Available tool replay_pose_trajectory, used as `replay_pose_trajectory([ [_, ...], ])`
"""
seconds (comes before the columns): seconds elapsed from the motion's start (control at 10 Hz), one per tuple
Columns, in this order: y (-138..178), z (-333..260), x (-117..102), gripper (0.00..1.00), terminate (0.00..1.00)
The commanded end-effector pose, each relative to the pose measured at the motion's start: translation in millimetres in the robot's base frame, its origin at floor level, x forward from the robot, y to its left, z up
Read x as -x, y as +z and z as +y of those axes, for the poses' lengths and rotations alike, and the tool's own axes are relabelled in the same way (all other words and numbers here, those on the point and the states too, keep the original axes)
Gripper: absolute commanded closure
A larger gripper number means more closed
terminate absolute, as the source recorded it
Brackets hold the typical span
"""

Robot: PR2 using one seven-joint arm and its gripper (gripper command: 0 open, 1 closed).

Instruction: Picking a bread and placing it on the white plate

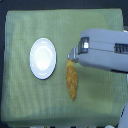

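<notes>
The bread [72, 82] is a golden-orange ridged pastry lying lengthwise on the green cloth, a little toward the exterior view's right of centre. The white plate [42, 58] sits empty to its left, a short gap away. My gripper [70, 58] reaches in from the exterior view's right on a bulky grey arm, and its tips hang right at the top end of the bread. The fingers are small and blurred, so I cannot make out how far apart they stand or whether they touch the bread.
A green cloth [30, 100] covers the table, with dark surroundings past its edges. The grey arm body [107, 50] covers the right upper part of the cloth.
</notes>
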Motion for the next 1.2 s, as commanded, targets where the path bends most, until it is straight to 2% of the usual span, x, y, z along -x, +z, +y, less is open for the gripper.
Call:
replay_pose_trajectory([
  [0.0, -61, 54, 13, 0.0, 0.0],
  [0.3, -64, 78, 6, 0.0, 0.0],
  [0.5, -67, 77, 9, 0.0, 0.0],
  [0.9, -86, 46, 49, 0.0, 0.0],
  [1.1, -89, 40, 47, 0.0, 0.0],
])
